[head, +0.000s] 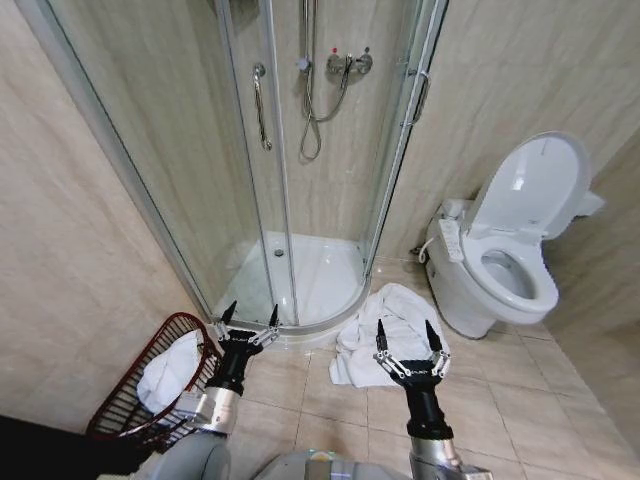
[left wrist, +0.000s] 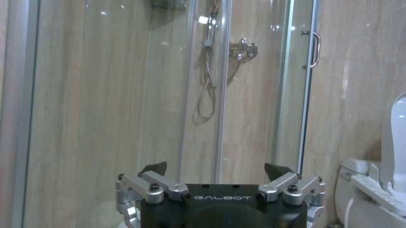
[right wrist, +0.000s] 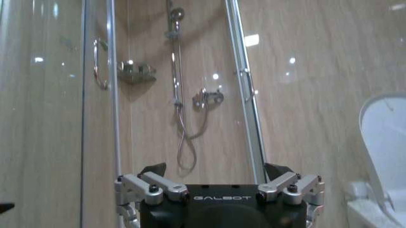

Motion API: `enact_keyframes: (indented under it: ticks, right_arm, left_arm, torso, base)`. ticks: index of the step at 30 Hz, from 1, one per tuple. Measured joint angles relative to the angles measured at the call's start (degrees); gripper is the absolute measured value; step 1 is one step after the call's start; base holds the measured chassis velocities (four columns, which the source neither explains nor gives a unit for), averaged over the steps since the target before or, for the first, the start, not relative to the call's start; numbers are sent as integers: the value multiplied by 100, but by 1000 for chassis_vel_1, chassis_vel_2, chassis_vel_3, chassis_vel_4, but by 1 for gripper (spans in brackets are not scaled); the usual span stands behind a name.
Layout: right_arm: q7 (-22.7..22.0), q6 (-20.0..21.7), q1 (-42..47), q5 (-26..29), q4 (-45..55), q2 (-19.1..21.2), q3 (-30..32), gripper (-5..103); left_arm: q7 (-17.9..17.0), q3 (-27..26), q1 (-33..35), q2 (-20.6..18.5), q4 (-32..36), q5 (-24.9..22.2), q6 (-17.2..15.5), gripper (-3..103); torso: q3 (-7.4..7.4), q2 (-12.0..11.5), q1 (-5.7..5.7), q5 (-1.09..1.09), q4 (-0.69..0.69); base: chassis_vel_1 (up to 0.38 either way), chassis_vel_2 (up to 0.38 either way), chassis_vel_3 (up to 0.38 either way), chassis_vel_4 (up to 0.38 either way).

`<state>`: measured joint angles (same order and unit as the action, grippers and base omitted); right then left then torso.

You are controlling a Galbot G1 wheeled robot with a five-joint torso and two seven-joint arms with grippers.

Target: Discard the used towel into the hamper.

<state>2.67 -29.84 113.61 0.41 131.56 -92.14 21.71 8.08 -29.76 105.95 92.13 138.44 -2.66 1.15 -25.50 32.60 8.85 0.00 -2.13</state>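
While white towel (head: 385, 330) lies crumpled on floor by shower, left gripper (head: 249, 320) hovers beside hamper (head: 130, 405), right gripper (head: 408, 335) over towel, both fingers spread, empty.

I saw the hamper (head: 130, 395) at left, a towel (head: 385, 330) on the floor between shower (head: 300, 280) and toilet (head: 495, 275).

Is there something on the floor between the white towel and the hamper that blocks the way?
Nothing on the tiles blocks it. The towel lies by the shower tray; the hamper stands at the left wall. Only the open left tool hangs between them in the head view. The open right tool hovers over the towel.
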Motion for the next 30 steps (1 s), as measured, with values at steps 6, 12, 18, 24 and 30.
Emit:
enact_keyframes:
  ticks: [6,12,18,24,30]
  right_arm:
    - [-3,-62,0,55,-4,0,-33,100]
    - [17,-135,25,50,-77,0,-44,100]
    - [13,-146,31,-5,-96,0,-20,100]
    - [-6,-142,15,-11,-112,0,-16,100]
    - [146,-141,16,2,-111,0,-4,100]
  left_arm:
    - [0,0,0,0,0,0,0,100]
    - [0,0,0,0,0,0,0,100]
    - [1,0,0,0,0,0,0,100]
    - [0,0,0,0,0,0,0,100]
    - [0,0,0,0,0,0,0,100]
  torso:
    - [118,-204,-86,-1,0]
    - [203,-344,-141,-1,0]
    - [307,-511,-204,0,0]
    - [377,-626,-250,0,0]
    - [461,-758,-298,0,0]
  base:
    - [0,0,0,0]
    - [0,0,0,0]
    - [0,0,0,0]
    - [0,0,0,0]
    - [0,0,0,0]
